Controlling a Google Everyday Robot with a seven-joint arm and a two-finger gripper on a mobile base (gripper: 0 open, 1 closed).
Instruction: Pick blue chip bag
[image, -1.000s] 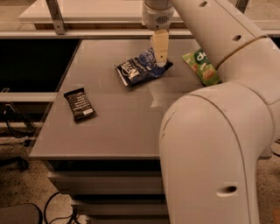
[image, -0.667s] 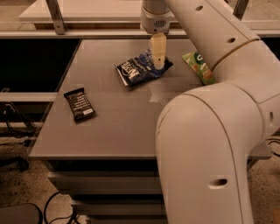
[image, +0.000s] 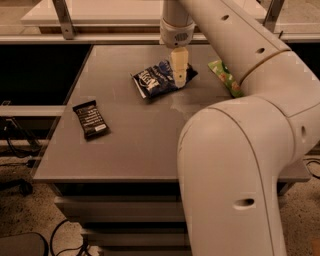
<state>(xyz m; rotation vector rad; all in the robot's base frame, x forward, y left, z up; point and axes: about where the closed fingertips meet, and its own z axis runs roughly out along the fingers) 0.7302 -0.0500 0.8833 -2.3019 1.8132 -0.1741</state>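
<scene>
Blue chip bag (image: 156, 80) lies flat and crinkled on the grey table (image: 140, 145), white lettering up, long axis slanted, its right end directly under the gripper (image: 179, 81). Most of the bag spreads out from the gripper toward picture-left and slightly nearer the camera. The gripper points straight down over that right end; whether the tip touches the foil can't be confirmed from this angle. It shows as one pale yellow slab below a white wrist, seen edge-on, so can't tell whether it is set wide, narrow or closed on anything. The bag is not lifted and rests on the tabletop. Light green snack bag (image: 224, 76) is on the other side of the gripper, near it toward picture-right, partly cut off by the white arm (image: 235, 150), and apart from the blue bag. Black bar wrapper (image: 90, 119) sits well away from the gripper, toward picture-left and closer to the camera, near the table's left edge, flat, touching nothing else. The arm comes in from the gripper's right and fills the lower right foreground, covering that part of the table. Beyond the gripper, past the far table edge, a pale shelf (image: 110, 11) with a metal strut. Cables (image: 17, 142) on the floor, far left below table level.
</scene>
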